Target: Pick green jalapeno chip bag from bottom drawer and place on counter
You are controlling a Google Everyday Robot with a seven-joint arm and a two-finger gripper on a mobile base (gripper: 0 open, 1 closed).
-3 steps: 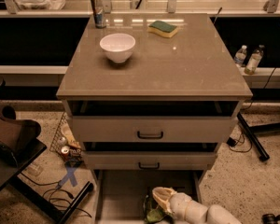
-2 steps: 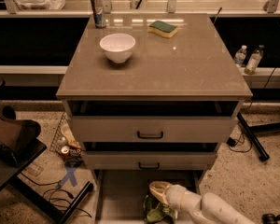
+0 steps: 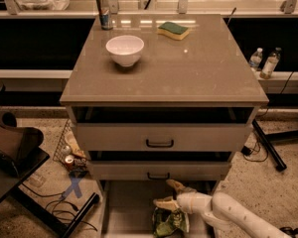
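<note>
My gripper (image 3: 163, 193) hangs over the open bottom drawer (image 3: 125, 207), fingers spread wide, right at the top edge of the bag (image 3: 169, 222).

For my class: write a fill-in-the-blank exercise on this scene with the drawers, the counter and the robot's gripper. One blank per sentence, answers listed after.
1. The bottom drawer holds a crumpled chip bag whose colour is ____.
2. The gripper hangs just above that bag with its fingers ____.
3. On the counter stands a bowl whose colour is ____.
4. In the picture, the sponge lies to the ____ of the bowl.

Missing words: green; open; white; right.
</note>
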